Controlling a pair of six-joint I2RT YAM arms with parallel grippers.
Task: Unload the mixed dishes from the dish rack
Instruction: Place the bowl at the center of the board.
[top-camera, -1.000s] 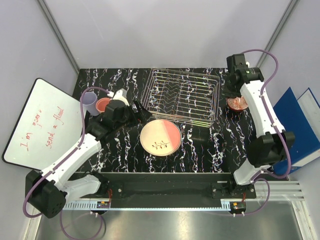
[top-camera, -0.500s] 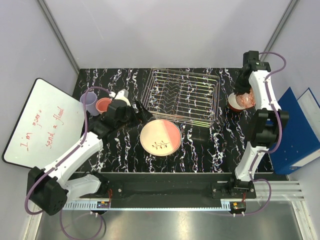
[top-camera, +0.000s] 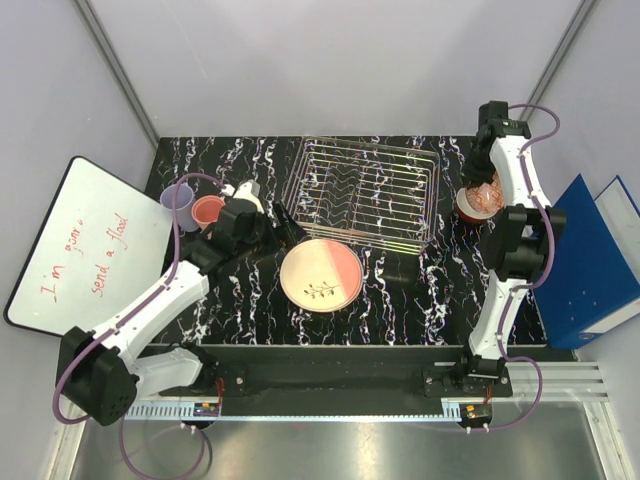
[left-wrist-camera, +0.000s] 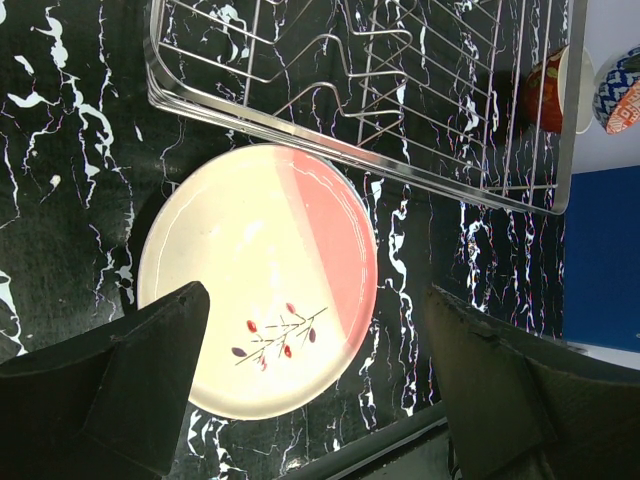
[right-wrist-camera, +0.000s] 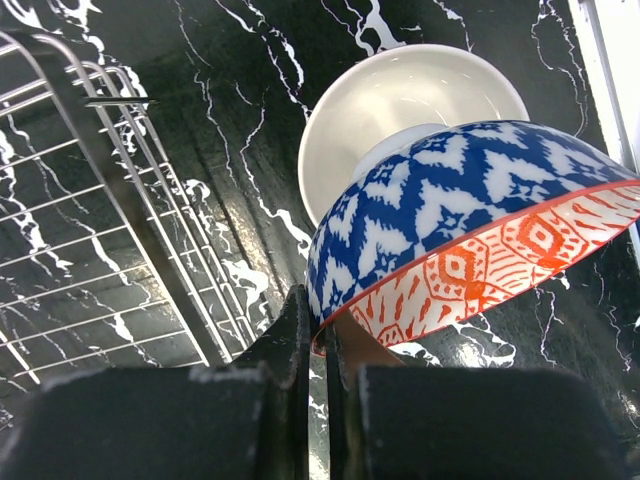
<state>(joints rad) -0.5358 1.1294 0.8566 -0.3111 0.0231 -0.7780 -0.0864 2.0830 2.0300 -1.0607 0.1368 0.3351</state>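
The silver wire dish rack (top-camera: 365, 190) stands at the back middle with no dishes showing in it. The cream/pink plate (top-camera: 320, 274) lies flat on the table in front of it. My left gripper (top-camera: 283, 226) is open and empty above the plate's left side; the left wrist view shows the plate (left-wrist-camera: 262, 280) between my spread fingers (left-wrist-camera: 130, 390). My right gripper (top-camera: 481, 183) is right of the rack. It is shut on the rim of the blue-white patterned bowl (right-wrist-camera: 450, 230), held tilted over a white-inside red bowl (right-wrist-camera: 410, 110). A lavender cup (top-camera: 178, 203) and a pink cup (top-camera: 208, 210) stand at far left.
A whiteboard (top-camera: 85, 250) with red writing leans at the left edge of the table. Blue binders (top-camera: 600, 260) lie off the right edge. A dark object (top-camera: 400, 272) sits right of the plate. The rack's right end (right-wrist-camera: 90, 200) is close to the bowls.
My right arm has swung its elbow up and back, with the gripper staying at the bowls right of the rack. My left arm has barely moved.
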